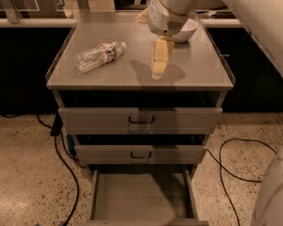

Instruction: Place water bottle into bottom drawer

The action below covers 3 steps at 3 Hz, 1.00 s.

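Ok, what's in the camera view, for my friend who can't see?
A robot's gripper hangs over a grey cabinet top, to the right of a water bottle lying on its side. Below, the bottom drawer stands open and empty; a white bowl sits behind the gripper.

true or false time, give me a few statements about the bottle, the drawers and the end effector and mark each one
1. The water bottle lies on its side on the cabinet top. True.
2. The bottom drawer is shut. False: it is pulled open, and the bottle is not in it.
3. The end effector has the water bottle in its grasp. False: it hangs over the cabinet top to the right of the bottle, apart from it.
4. A white bowl sits near the back right of the cabinet top. True.
5. The top drawer and the middle drawer are both shut. True.
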Each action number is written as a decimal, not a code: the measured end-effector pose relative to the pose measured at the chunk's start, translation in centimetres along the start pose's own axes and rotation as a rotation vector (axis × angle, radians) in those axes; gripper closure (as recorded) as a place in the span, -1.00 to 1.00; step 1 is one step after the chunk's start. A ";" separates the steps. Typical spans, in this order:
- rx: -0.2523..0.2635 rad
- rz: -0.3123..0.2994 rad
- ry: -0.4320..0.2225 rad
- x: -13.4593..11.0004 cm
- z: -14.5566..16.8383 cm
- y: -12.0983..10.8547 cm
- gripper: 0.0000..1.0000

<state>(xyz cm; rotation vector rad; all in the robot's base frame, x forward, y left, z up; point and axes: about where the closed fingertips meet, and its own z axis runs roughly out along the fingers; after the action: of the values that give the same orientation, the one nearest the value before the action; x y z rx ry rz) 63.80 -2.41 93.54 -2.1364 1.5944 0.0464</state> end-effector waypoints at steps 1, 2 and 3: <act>0.003 0.006 0.003 0.3 0.4 -0.1 -1.00; 0.002 -0.003 0.003 0.8 1.5 -0.9 -1.00; -0.002 -0.033 -0.010 1.2 3.5 -2.8 -1.00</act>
<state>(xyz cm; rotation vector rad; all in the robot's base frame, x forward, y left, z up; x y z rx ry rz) 67.59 -1.50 91.01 -2.1593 1.5539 0.0481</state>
